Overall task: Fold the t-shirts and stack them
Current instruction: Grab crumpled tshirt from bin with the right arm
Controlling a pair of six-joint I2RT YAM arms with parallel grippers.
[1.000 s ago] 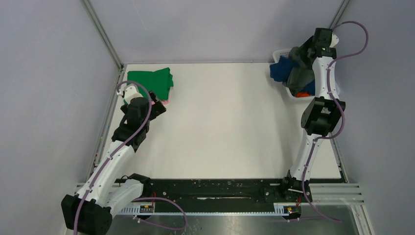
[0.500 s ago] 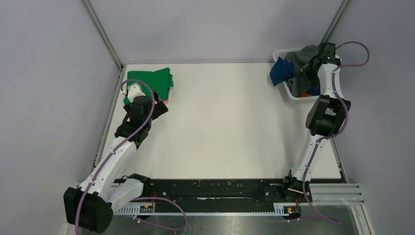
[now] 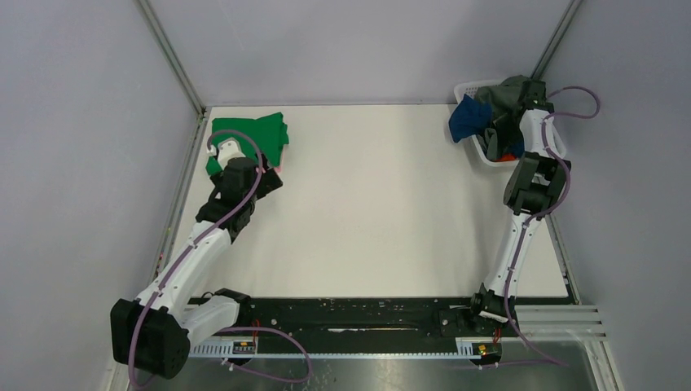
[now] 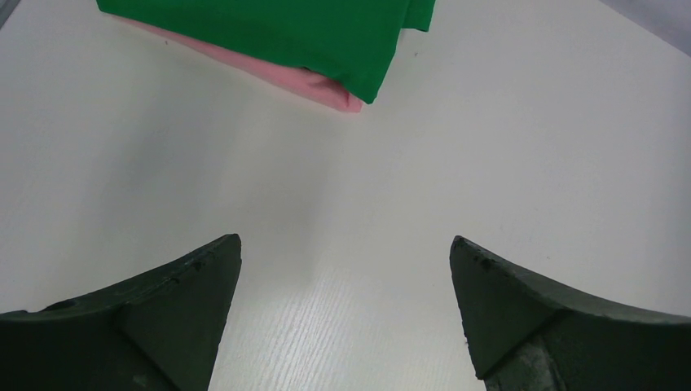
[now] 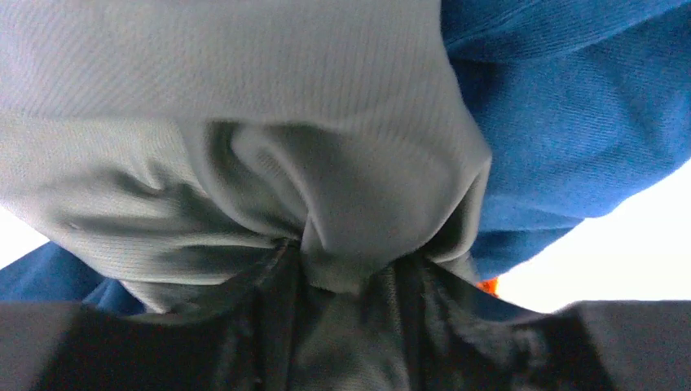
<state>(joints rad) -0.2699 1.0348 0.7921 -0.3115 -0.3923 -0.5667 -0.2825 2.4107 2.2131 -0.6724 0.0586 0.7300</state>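
A folded bright green t-shirt lies on a folded pink t-shirt at the table's far left; both show in the left wrist view, green over pink. My left gripper is open and empty over bare table just short of that stack. My right gripper is down in the basket, closing on a bunched fold of the dark grey t-shirt. The grey shirt lies atop a navy blue t-shirt and an orange one.
The white lattice basket stands at the far right corner, with blue cloth hanging over its left rim. Metal frame posts rise at both far corners. The white table lies between the arms.
My right arm has dropped from a raised pose, bringing the gripper down to the grey shirt in the basket. My left arm has barely moved.
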